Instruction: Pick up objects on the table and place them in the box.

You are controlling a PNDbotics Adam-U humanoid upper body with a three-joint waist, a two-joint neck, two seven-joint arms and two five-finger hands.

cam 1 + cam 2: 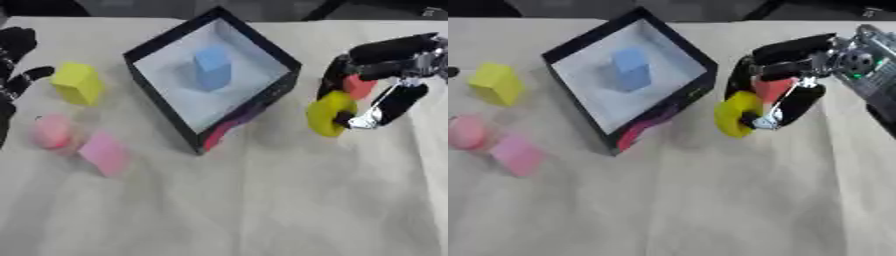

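Note:
A black box [262,47] with a white inside stands tilted at the upper middle, and a blue block [211,67] lies in it. My right hand [789,75] hangs just right of the box, fingers curled round a yellow ring [735,114], with a red piece [772,88] on the table behind them. At the left lie a yellow block [77,83], a pink round piece [52,130] and a pink block [106,152]. My left hand [14,55] shows at the left edge, beside the yellow block, fingers spread and holding nothing.
A beige cloth [262,200] covers the table. Something red and purple [229,126] shows at the box's near corner. A dark strip runs along the far edge.

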